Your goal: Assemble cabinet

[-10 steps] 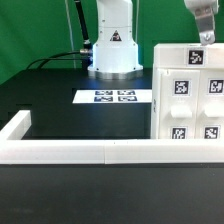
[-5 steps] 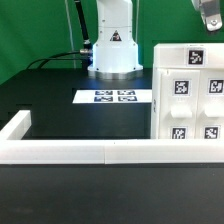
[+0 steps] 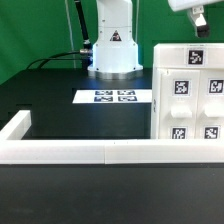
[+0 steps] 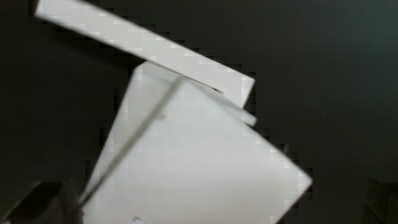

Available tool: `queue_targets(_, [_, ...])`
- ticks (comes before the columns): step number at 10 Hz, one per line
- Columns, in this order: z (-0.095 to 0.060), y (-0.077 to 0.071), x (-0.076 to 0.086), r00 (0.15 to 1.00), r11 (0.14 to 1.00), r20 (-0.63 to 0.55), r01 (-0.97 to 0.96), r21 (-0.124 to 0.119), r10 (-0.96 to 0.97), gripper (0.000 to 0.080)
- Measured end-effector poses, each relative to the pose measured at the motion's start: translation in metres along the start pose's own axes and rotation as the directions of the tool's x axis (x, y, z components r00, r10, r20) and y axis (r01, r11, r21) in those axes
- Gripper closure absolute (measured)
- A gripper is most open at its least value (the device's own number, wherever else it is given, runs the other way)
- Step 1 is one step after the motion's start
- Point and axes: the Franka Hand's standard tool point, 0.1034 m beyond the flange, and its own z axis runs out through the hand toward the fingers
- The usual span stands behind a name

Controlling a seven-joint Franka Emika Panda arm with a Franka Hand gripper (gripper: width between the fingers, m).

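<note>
The cabinet (image 3: 188,95), a white box-shaped body with black-and-white tags and two tall tagged panels on its face, stands on the black table at the exterior view's right. My gripper (image 3: 197,22) hangs in the air just above the cabinet's top, partly cut off by the frame's top edge, touching nothing. In the wrist view the cabinet (image 4: 192,150) fills the middle as a large blurred white slab below the gripper. Two dark fingers show at the frame's bottom corners. The jaws stand apart and hold nothing.
The marker board (image 3: 114,97) lies flat mid-table. A low white rail (image 3: 70,152) runs along the front and up the exterior view's left. The arm's base (image 3: 112,50) stands at the back, with cables to its left. A white strip (image 4: 143,45) lies beyond the cabinet.
My gripper has risen away from the cabinet's top and shifted toward the exterior view's left. The cabinet has not moved.
</note>
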Motion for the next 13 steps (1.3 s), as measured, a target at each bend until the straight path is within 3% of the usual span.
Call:
queue_targets(1, [0.0, 0.0002, -0.0025, 0.993, 0.993, 0.011, 0.115, -0.019, -0.115, 0.0002])
queue_targets(6, [0.0003, 0.0011, -0.0008, 0.89, 0.89, 0.014, 0.456, -0.02, -0.455, 0.0002])
queue_targets(8, [0.0007, 0.0021, -0.0006, 0.692, 0.69, 0.009, 0.72, -0.071, -0.722, 0.0002])
queue_targets(12, [0.0013, 0.0018, -0.0026, 0.345, 0.341, 0.042, 0.937, -0.08, -0.938, 0.0002])
queue_targets(13, [0.001, 0.0032, 0.0, 0.211, 0.207, 0.054, 0.976, -0.073, -0.976, 0.0002])
